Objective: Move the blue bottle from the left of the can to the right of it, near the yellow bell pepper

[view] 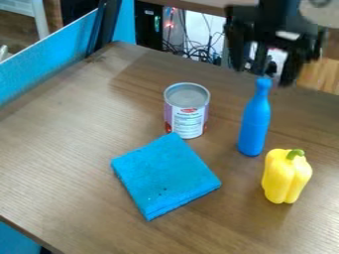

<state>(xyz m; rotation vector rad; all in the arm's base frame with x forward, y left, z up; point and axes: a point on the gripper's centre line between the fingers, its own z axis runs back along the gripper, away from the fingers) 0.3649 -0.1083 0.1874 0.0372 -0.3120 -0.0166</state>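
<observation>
Folded blue cloth [165,173] lies nearest, while behind the yellow pepper [286,177] the slim blue bottle [254,124] stands upright on the counter [59,163], near the pincer [266,64], its fingers apart, and an off-centre descent could topple this bottle.

No text can be read for certain in the frame. The one label that shows is on the can [177,117], which stands upright on the surface [73,163] just above the centre of the frame: a white panel [188,125] on the side toward the camera, with purple beside it, a small red emblem [189,110] near its top and red patches low down near its edges. Pale marks inside the emblem and rows of dark print below it look like lettering, but they are too small and blurred to make out.
</observation>
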